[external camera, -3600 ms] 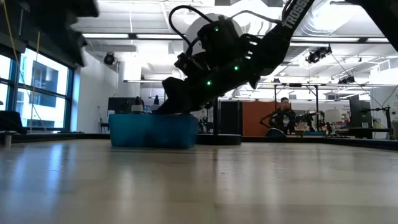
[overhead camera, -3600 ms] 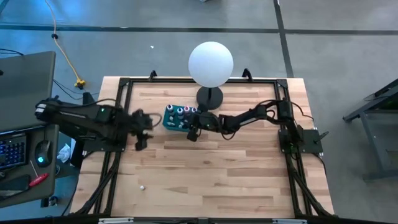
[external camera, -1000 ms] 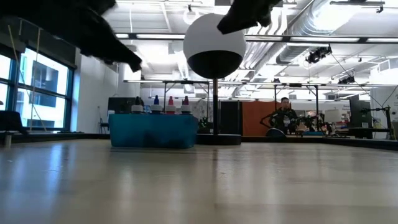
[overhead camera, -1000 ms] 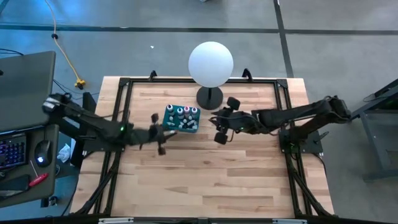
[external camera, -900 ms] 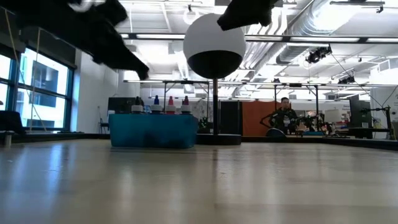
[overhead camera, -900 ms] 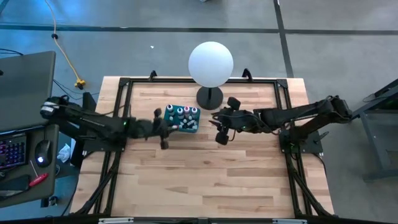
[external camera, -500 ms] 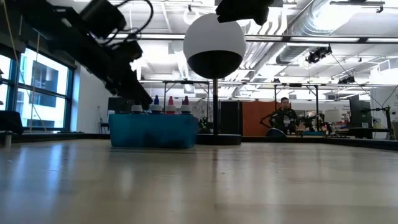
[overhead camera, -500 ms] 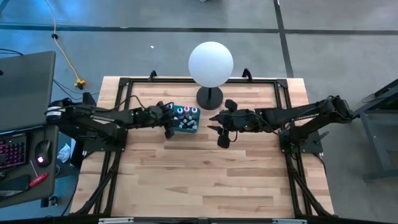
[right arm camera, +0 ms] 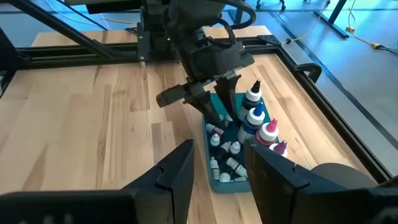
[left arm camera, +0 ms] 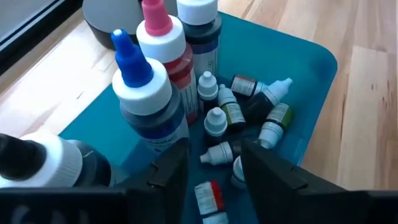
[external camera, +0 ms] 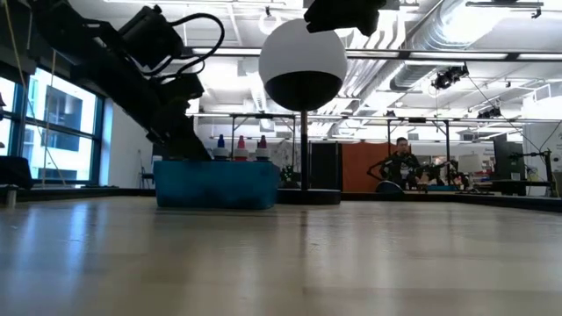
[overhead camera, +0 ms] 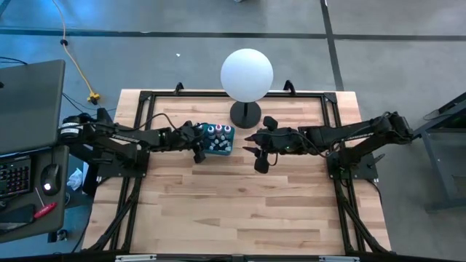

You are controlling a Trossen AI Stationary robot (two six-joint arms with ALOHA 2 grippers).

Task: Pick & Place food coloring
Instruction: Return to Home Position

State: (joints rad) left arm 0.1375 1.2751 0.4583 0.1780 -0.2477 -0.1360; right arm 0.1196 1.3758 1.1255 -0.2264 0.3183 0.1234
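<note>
The teal tray (overhead camera: pixel 225 148) sits beside the white globe's stand. Four taller bottles stand upright in it, with black, blue (left arm camera: pixel 134 59), pink (left arm camera: pixel 157 18) and purple tops. Several tiny white-capped food coloring bottles (left arm camera: pixel 245 115) lie on their sides in a heap on the tray floor. My left gripper (left arm camera: pixel 214 180) is open and dips into the tray's left end (overhead camera: pixel 197 148). Its fingers stand on either side of one lying small bottle (left arm camera: pixel 217 151). My right gripper (overhead camera: pixel 260 151) hovers open above the table, right of the tray.
The big white globe (overhead camera: pixel 247 74) on its black stand (overhead camera: pixel 246 113) rises just beyond the tray's far right corner. A black frame runs along the table's left, far and right edges. Bare wood lies toward the near edge. A person sits far off in the room behind (external camera: pixel 402 162).
My left gripper has swung from the bare wood near-left of the tray toward the far edge and right. It has come down until its fingers are inside the tray's left end. The right arm has risen from the tray and pulled back to the right.
</note>
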